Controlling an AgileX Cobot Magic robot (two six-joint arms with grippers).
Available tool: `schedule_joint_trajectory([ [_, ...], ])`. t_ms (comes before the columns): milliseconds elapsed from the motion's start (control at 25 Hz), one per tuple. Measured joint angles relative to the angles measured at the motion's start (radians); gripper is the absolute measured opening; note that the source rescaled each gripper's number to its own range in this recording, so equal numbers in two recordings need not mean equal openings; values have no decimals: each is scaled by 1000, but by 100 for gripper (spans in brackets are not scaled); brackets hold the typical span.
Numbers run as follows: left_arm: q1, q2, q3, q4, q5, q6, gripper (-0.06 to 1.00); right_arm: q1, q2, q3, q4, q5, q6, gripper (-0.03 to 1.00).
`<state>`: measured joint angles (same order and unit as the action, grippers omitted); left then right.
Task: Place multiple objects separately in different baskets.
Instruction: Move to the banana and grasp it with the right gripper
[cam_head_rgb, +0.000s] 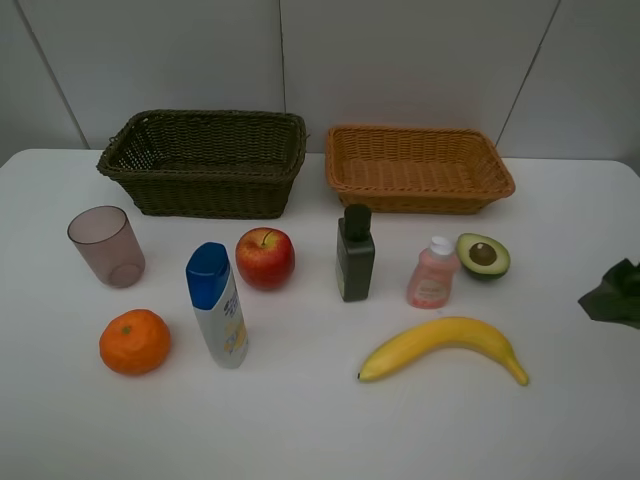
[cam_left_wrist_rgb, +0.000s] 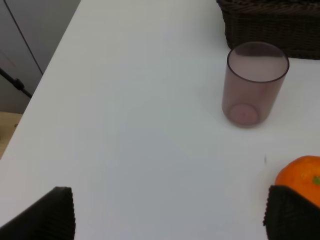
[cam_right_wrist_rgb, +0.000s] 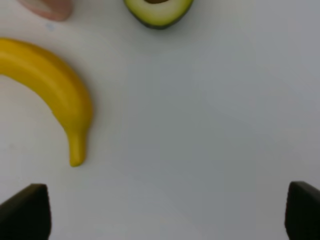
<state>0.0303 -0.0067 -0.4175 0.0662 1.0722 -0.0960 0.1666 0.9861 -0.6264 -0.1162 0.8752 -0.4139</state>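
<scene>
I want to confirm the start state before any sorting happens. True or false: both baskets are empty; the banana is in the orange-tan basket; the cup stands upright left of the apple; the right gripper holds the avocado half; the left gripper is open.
1. The dark basket and the orange-tan basket are both empty. True.
2. The banana lies in the orange-tan basket. False: it lies on the table, in front of that basket.
3. The cup stands upright, left of the red apple in the high view. True.
4. The right gripper holds the avocado half. False: its jaws are open and empty, and the avocado half lies on the table.
5. The left gripper is open. True.
</scene>
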Motion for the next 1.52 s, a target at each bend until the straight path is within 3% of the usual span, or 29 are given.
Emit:
schedule_joint_trajectory([
  [200,0,0,0,0,0,0,100,44,100,0,0,-43,-73,99],
  [680,0,0,0,0,0,0,100,52,325,-5,5,-181,-213,99],
  [1160,0,0,0,0,0,0,100,52,522,-5,4,-348,-225,99],
  [1520,0,0,0,0,0,0,100,81,587,-7,15,-402,-225,99],
])
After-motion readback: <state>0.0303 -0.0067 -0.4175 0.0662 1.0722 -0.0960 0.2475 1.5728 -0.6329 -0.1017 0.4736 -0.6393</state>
